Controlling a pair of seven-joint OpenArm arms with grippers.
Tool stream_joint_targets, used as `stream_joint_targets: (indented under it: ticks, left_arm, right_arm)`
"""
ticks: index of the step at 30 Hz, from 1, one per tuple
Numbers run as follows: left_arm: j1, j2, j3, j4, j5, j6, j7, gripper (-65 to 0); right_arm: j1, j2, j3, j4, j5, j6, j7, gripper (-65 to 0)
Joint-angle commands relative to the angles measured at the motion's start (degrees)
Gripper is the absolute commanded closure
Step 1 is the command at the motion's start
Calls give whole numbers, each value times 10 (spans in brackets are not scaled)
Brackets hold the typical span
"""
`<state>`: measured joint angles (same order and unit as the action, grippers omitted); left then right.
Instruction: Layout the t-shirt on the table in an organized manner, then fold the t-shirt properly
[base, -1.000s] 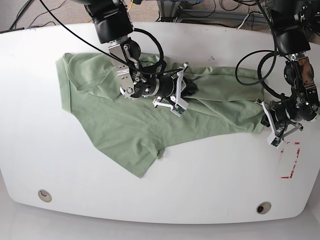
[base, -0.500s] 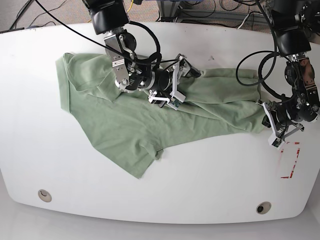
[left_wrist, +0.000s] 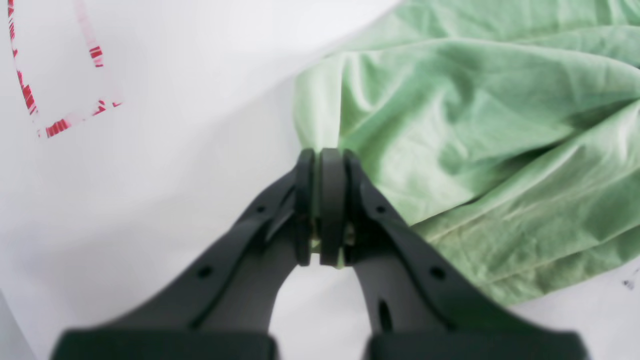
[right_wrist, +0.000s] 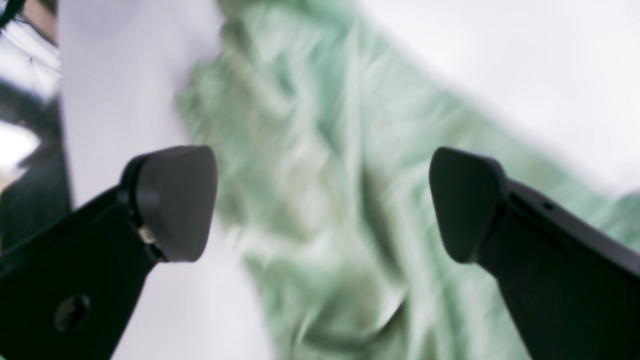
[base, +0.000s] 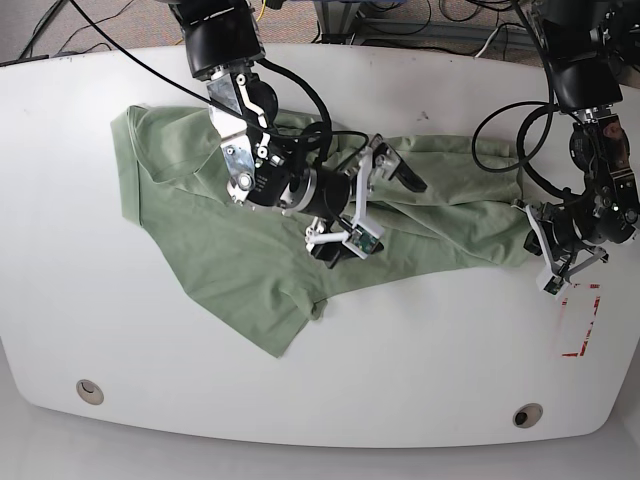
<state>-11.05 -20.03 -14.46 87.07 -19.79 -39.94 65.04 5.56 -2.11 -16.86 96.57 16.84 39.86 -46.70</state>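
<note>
Presently the polo shirt (base: 300, 240) lies lengthwise across the desk (base: 420, 390), left gripper (left_wrist: 324, 210) clamped on its hem corner, right gripper (base: 368, 210) spread wide directly above its middle.

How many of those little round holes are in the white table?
2: one round hole near the table's front left edge, one near the front right. The t-shirt may hide others.

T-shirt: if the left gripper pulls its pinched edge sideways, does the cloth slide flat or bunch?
Probably drags limp: the t-shirt lies in soft wrinkles, so it looks floppy. The left gripper is shut on its thin edge, so pulling likely stretches that corner first. The smooth table should let it slide, likely unevenly.
</note>
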Motion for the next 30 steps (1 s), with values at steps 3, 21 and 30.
stream_joint_targets:
  ticks: [3, 21, 30]
  left_arm:
    - [-3, -8, -2, 20, -6, -1, -8, 0]
    - [13, 25, -3, 63, -6, -1, 10, 0]
    - [13, 40, -2, 63, -6, -1, 12, 0]
  right_arm:
    - [57, -33, -1, -11, 18, 1, 20, -650]
    - [179, -69, -74, -186, 104, 1, 52, -650]
    - [176, -69, -75, -186, 127, 1, 60, -650]
